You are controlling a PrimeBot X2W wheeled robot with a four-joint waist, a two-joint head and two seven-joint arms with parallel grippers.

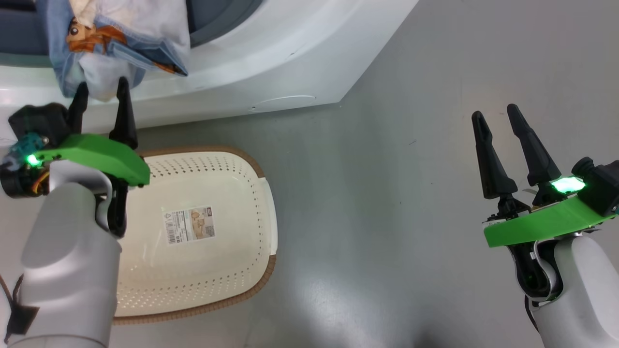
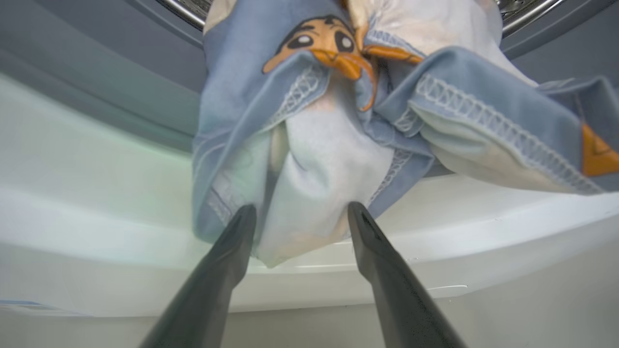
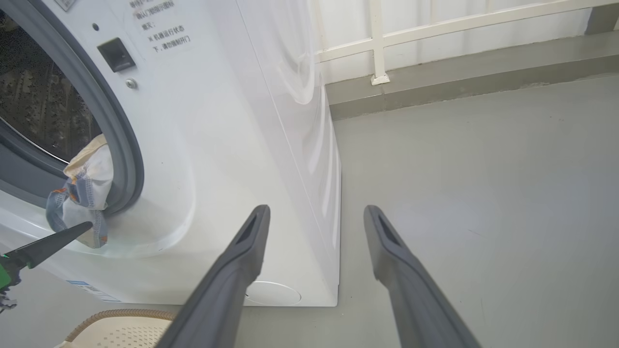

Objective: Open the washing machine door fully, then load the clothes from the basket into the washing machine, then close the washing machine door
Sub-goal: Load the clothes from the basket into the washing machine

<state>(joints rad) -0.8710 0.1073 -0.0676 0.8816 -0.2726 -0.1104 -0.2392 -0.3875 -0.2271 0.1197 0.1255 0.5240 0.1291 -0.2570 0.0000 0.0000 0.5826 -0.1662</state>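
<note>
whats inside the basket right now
A white rectangular label sticker lies on the bare floor of the cream perforated plastic basket. Its left side is hidden under the robot's pale left forearm.

The head view looks steeply down from above at the grey floor, taking in the basket and, along its top edge, the lower front of the washing machine. The left wrist view sits low and very near, aiming up along the left claw at the clothes draped over the machine's opening. The right wrist view stands farther back, looking along the right claw past the machine's front corner to a white railing. All three share those clothes and the machine's front.
</note>
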